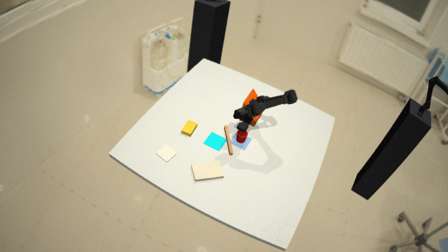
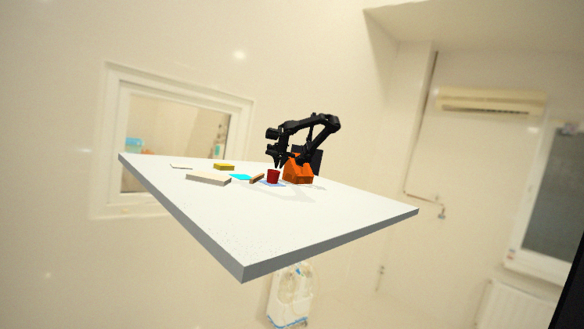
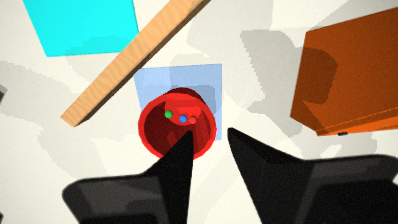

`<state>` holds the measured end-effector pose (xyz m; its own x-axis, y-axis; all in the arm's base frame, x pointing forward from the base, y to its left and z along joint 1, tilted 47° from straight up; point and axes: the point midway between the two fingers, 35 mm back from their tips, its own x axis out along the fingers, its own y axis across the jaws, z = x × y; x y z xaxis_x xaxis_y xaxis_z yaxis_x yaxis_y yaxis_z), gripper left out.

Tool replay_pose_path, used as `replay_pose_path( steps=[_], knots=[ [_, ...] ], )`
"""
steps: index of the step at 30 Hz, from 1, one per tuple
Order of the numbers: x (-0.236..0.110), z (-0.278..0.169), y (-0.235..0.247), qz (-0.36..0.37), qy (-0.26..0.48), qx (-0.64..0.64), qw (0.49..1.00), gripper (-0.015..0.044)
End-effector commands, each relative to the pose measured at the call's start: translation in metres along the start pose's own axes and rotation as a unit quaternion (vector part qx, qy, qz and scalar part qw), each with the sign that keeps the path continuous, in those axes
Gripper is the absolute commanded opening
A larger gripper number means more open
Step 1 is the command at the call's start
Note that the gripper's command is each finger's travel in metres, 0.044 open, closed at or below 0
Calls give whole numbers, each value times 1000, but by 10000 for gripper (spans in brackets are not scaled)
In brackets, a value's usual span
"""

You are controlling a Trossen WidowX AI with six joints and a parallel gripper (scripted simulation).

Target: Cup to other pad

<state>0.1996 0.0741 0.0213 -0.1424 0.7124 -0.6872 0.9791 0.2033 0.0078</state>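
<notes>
A red cup (image 1: 241, 137) (image 2: 272, 175) (image 3: 175, 125) stands upright on a pale blue pad (image 1: 247, 144) (image 2: 279, 184) (image 3: 155, 82). In the wrist view it holds a green marble (image 3: 168, 114), a blue marble (image 3: 183, 119) and a red one (image 3: 192, 120). A cyan pad (image 1: 214, 141) (image 2: 239, 176) (image 3: 80, 25) lies to the cup's left, beyond a wooden bar (image 1: 228, 140) (image 2: 256, 178) (image 3: 135, 60). My gripper (image 1: 242, 126) (image 2: 279, 165) (image 3: 210, 133) hangs just above the cup's rim, pointing down. Its fingers are partly open and hold nothing. One fingertip is over the cup's mouth, the other outside the rim.
An orange block (image 1: 250, 96) (image 2: 298, 173) (image 3: 350, 75) stands close behind the cup, by the arm's base. A yellow block (image 1: 189, 127) (image 2: 223, 166), a cream tile (image 1: 166, 152) (image 2: 181, 165) and a beige slab (image 1: 207, 170) (image 2: 208, 177) lie further left. Dark pillars (image 1: 208, 31) (image 1: 391, 150) stand off the table.
</notes>
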Motion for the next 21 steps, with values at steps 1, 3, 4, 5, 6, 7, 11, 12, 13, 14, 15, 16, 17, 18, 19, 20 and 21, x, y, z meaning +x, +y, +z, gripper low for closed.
replay_pose_path(
  steps=[1,3,4,5,6,7,11,12,13,14,15,16,17,18,19,20,21],
  knots=[
    [8,0,-1,-1,3,4,1000,148],
    [11,0,-1,-1,3,4,1000,148],
    [13,0,-1,-1,3,4,1000,148],
    [14,0,-1,-1,3,4,1000,148],
    [16,0,-1,-1,3,4,1000,148],
    [17,0,-1,-1,3,4,1000,148],
    [24,-1,-1,-1,3,4,1000,148],
    [26,-1,-1,-1,3,4,1000,148],
    [27,-1,-1,-1,4,4,1000,148],
    [29,-1,-1,-1,4,4,1000,148],
    [31,-1,-1,-1,4,4,1000,148],
    [32,-1,-1,-1,4,4,1000,148],
    [34,-1,-1,-1,4,4,1000,148],
    [36,-1,-2,-1,4,4,1000,148],
    [37,-1,-2,-1,5,4,1000,148],
    [39,-2,-2,-1,5,3,1000,148],
    [41,-2,-2,-1,5,3,1000,148]
  ],
)
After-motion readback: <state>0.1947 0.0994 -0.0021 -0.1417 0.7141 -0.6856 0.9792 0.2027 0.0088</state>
